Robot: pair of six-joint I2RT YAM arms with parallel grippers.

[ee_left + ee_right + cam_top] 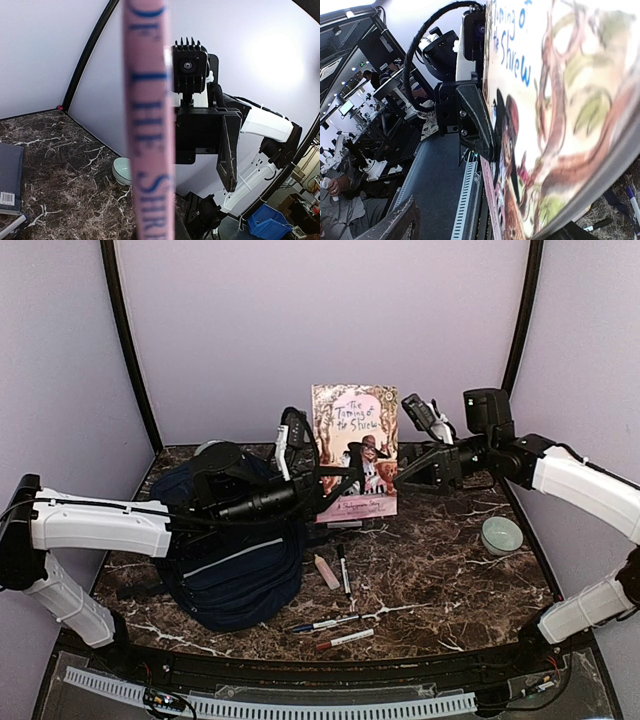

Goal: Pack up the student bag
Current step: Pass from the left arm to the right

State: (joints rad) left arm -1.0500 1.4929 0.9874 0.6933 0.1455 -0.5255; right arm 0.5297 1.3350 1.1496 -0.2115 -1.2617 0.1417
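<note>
Two pincers flank one book [355, 440].
Left pincer [322, 472] pinches its left edge; right pincer [402, 468] stands spread; student bag [235, 570], lower left, looks floppy: grip its rim.

The left gripper [328, 476] holds a pink book [357, 445] upright beside the student bag [235, 575].

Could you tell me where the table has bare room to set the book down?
Bare table lies front right, between the pens and the pale round dish. The left is crowded: the backpack fills it, pens right beside.
</note>
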